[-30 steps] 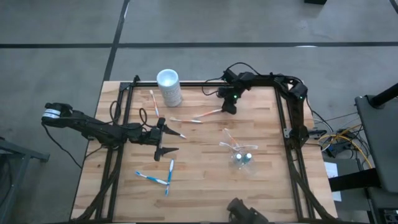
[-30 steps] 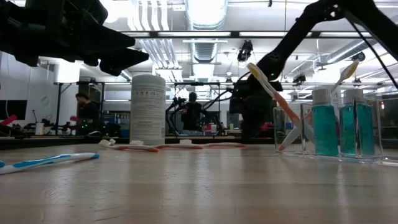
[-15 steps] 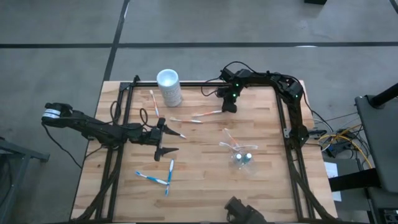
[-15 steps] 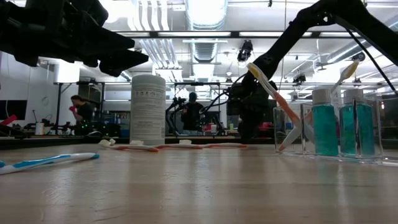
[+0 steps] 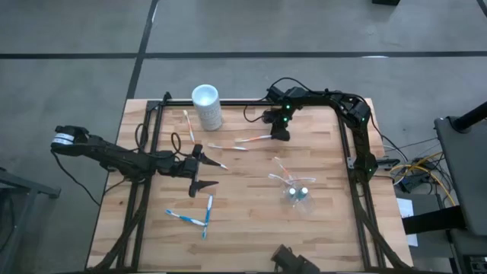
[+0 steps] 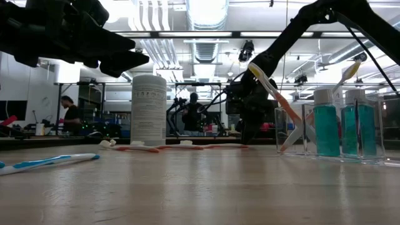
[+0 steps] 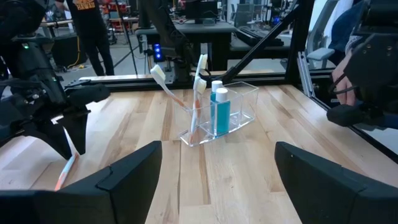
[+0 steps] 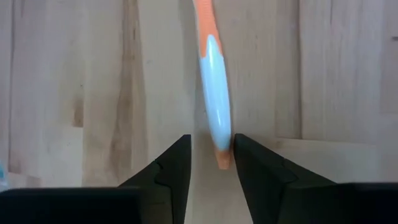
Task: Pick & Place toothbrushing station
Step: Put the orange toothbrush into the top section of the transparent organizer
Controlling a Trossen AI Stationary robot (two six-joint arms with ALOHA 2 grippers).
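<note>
A clear plastic holder (image 5: 295,190) stands right of the table's middle, with two teal bottles and toothbrushes leaning in it; it also shows in the low view (image 6: 328,125) and the left wrist view (image 7: 219,115). An orange-and-white toothbrush (image 5: 255,139) lies flat on the wood. My right gripper (image 5: 279,135) points down over its handle end (image 8: 216,124); the narrowly open fingers stand on either side of it, and I cannot tell whether they touch. My left gripper (image 5: 201,170) is wide open and empty left of centre, facing the holder.
A tall white cup (image 5: 207,106) stands at the back, left of centre. Two more orange-and-white toothbrushes (image 5: 188,124) (image 5: 228,147) lie near it. Two blue-and-white toothbrushes (image 5: 196,218) lie near the front. Black frame rails (image 5: 351,164) run along the table's sides.
My right arm's upper links have shifted a little toward the table's left, while its gripper stays over the orange toothbrush's handle end. The toothbrushes and the holder have not moved.
</note>
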